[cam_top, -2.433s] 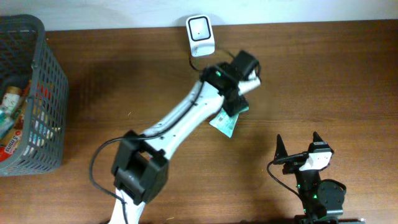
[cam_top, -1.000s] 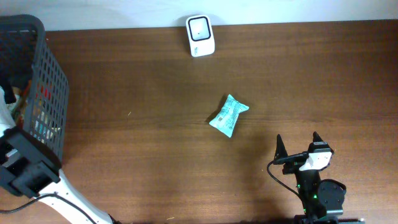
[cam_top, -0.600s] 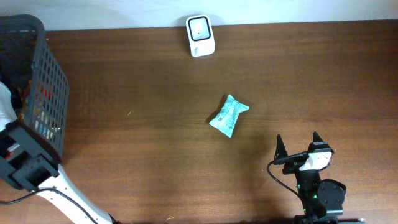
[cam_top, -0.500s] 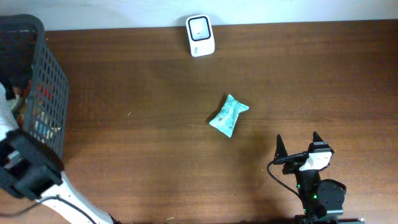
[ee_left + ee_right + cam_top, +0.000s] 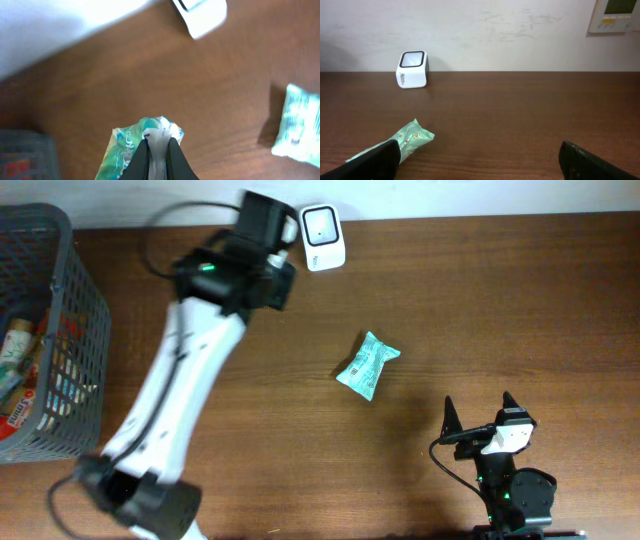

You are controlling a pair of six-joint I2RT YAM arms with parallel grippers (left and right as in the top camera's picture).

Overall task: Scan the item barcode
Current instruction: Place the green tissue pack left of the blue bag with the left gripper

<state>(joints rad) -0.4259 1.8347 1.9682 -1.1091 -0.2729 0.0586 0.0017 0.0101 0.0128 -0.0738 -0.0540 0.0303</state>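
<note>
My left gripper (image 5: 157,149) clamps a teal packet (image 5: 129,146) (print too blurred to read), with the white scanner (image 5: 201,14) ahead of it. My right gripper (image 5: 478,402) gapes wide, holding nothing. A second packet (image 5: 406,139) lies before it on the brown wooden table (image 5: 520,300), under a white wall (image 5: 495,30).

Soft, even indoor light across all views, matte brown surface (image 5: 480,300), dark shadow beside the lying packet (image 5: 300,125), left wrist view motion-blurred, held packet (image 5: 120,150) soft, right wrist view sharp, right fingers (image 5: 375,160) dark, unfocused.
</note>
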